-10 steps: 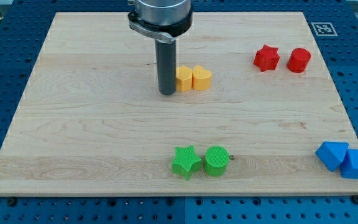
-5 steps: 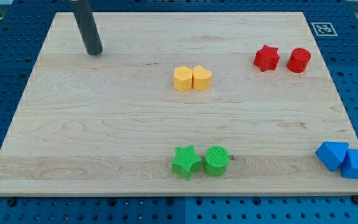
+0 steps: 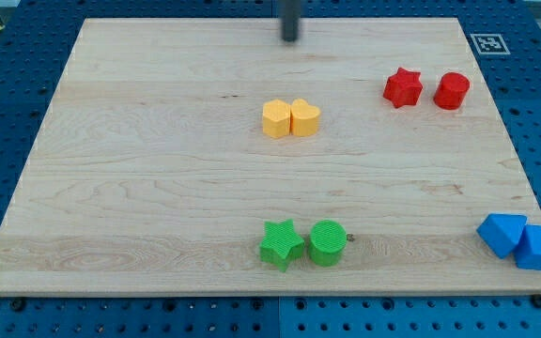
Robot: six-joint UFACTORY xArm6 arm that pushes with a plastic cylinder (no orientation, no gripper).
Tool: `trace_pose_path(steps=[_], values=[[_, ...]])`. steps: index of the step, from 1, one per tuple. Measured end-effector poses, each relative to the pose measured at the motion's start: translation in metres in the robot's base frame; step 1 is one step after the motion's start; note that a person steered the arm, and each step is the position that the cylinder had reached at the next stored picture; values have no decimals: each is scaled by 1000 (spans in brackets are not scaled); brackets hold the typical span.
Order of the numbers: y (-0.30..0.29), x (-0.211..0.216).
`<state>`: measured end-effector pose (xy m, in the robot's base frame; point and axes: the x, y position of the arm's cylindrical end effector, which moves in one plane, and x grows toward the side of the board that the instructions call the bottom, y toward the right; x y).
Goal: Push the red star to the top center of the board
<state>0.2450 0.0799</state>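
The red star (image 3: 402,87) lies at the upper right of the wooden board (image 3: 158,188), with a red cylinder (image 3: 452,90) just to its right. My tip (image 3: 291,38) is moving near the board's top edge at the centre, well to the left of the red star and above the yellow pair. It touches no block. Only the lower part of the rod shows.
A yellow hexagon (image 3: 276,119) and a yellow heart (image 3: 305,117) touch near the board's middle. A green star (image 3: 281,243) and a green cylinder (image 3: 327,242) sit at the bottom centre. Two blue blocks (image 3: 521,240) lie at the bottom right corner.
My tip went from beside the yellow hexagon to the top left, then right along the top edge to the top centre. No block has moved.
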Motion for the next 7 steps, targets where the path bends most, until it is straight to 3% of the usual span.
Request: trace_pose_path(steps=[2, 3, 5, 7], values=[[216, 60], [264, 87], [259, 141], [171, 149]])
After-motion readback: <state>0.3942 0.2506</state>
